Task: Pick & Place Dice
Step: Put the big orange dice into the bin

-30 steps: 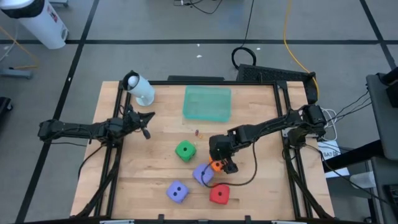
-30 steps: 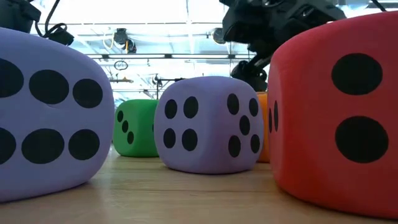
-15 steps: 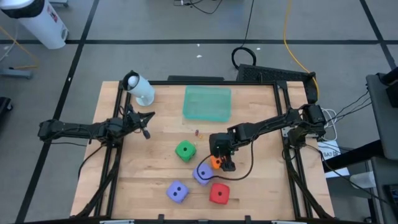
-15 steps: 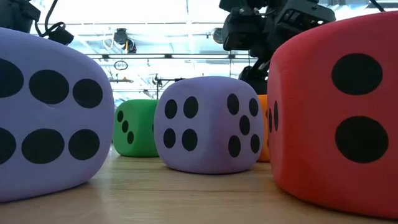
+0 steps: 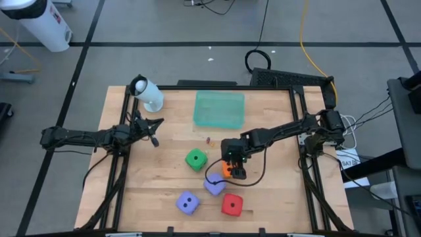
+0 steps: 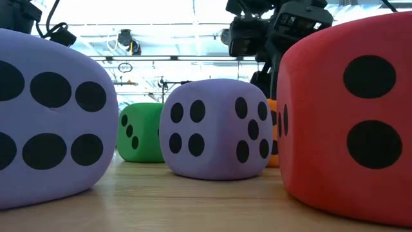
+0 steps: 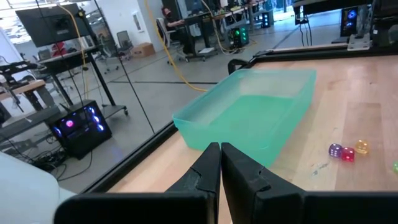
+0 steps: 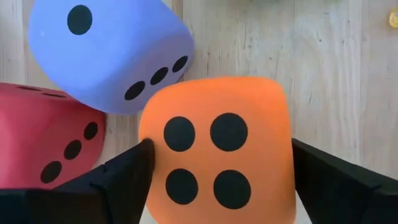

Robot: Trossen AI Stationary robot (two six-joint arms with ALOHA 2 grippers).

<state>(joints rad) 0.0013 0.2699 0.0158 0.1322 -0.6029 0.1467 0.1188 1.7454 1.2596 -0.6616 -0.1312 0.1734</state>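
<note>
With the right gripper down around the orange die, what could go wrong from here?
1. The purple die presses against the orange die, and the red die sits close, so closing or lifting could drag or knock them.
2. The right gripper straddles the soft die; both fingers look to be touching, but the grip may skew.

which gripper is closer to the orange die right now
Right. The right gripper is directly over the orange die, jaws on either side of it. The left gripper waits across the table near its left edge.
</note>
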